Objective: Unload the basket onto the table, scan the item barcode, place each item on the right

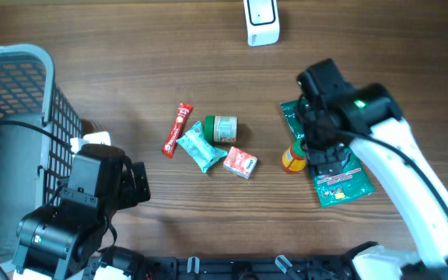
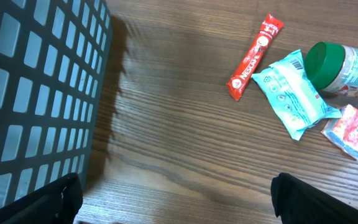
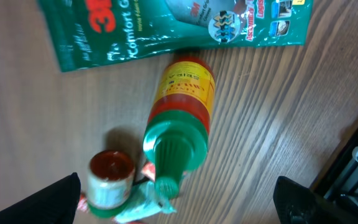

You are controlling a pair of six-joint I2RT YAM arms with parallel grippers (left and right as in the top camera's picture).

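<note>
Left gripper (image 1: 134, 184), lower left of the overhead view beside the basket (image 1: 22, 85), jaws spread and empty, well apart from the goods. Scanner (image 1: 261, 22) at top centre; bottle (image 3: 182, 106), judged the item to scan, stands upright right of centre, touching the green packet (image 1: 341, 185), its long axis running in the right wrist view from upper right to lower left, cap lowermost. Right gripper (image 1: 317, 152), jaws spread and empty, hangs over the bottle, plainly the nearer arm.

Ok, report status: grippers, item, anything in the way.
Left gripper open, empty, beside basket. Right gripper open above green-capped bottle, not gripping. Bottle stands upright, green packet at its base. Scanner stands apart.
</note>
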